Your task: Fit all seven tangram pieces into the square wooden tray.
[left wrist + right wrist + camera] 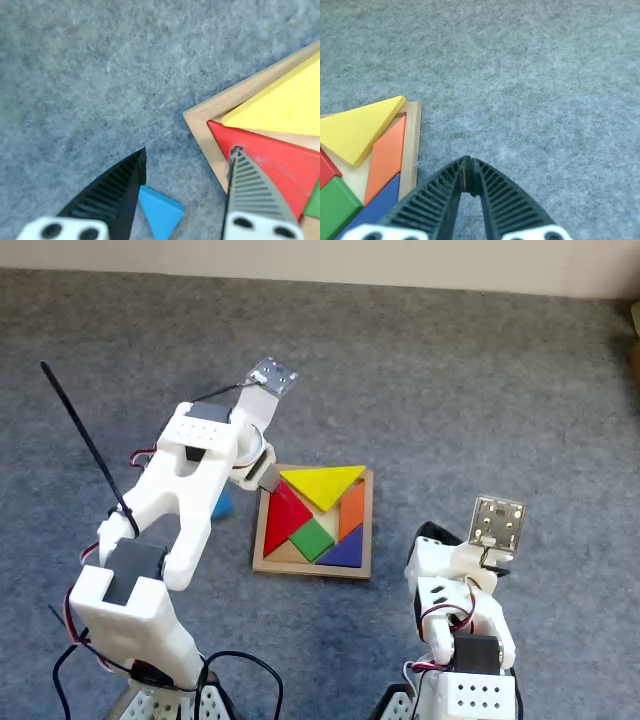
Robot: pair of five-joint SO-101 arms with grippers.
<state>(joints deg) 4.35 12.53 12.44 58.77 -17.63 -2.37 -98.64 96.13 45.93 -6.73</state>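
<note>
Grey felt tabletop (pixel 450 370) carries the square wooden tray (pixel 310 569) holding coloured pieces (pixel 312 538), the left gripper (pixel 189 150) with fingers spread open straddling its corner, the right gripper (pixel 469 162) with fingers closed empty beside it, and a light blue triangle (pixel 159 210) lying outside.

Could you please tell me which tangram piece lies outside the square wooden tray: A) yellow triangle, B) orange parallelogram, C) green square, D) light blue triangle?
D: the light blue triangle lies on the grey carpet beside the square wooden tray, not inside it.
</note>
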